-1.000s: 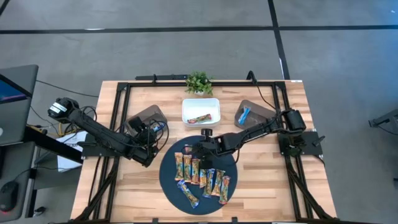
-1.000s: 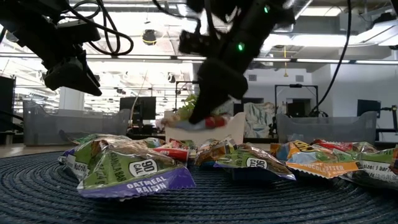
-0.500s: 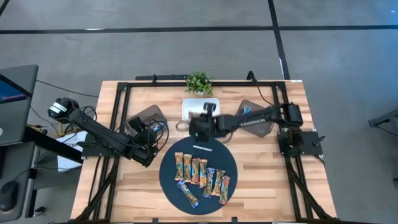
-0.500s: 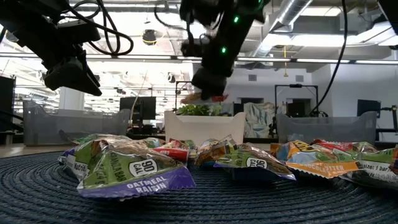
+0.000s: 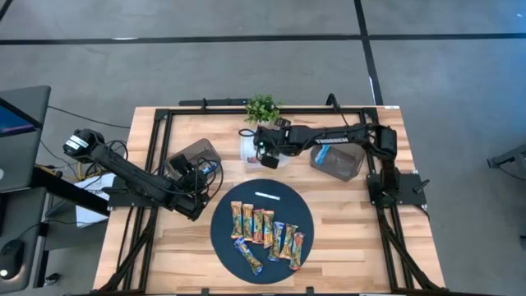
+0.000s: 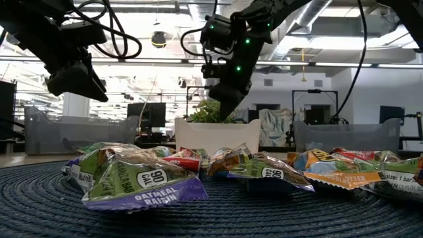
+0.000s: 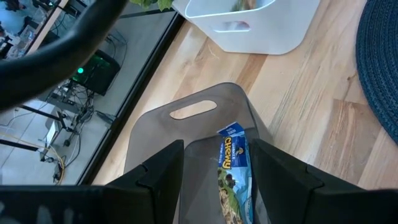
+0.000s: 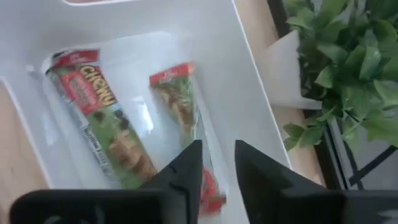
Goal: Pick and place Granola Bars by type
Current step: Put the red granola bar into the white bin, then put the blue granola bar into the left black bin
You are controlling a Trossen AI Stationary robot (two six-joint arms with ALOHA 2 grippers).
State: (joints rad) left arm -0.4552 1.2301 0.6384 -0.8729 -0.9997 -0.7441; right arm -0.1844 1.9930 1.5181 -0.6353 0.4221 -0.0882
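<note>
Eight shiny-wrapped granola bars (image 5: 265, 229) are counted on the round dark woven mat (image 5: 225, 240), two red-wrapped bars (image 8: 99, 118) in the white plastic bin (image 8: 249, 81), and two grey bins (image 5: 194, 153).

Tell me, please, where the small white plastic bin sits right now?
In the high view, the small white plastic bin sits at the table's far middle, just before the green potted plant, under the right tool.

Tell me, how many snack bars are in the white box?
2. One bar lies along a side of the white box. The other bar is just beyond the right gripper. The gripper may hide more.
</note>
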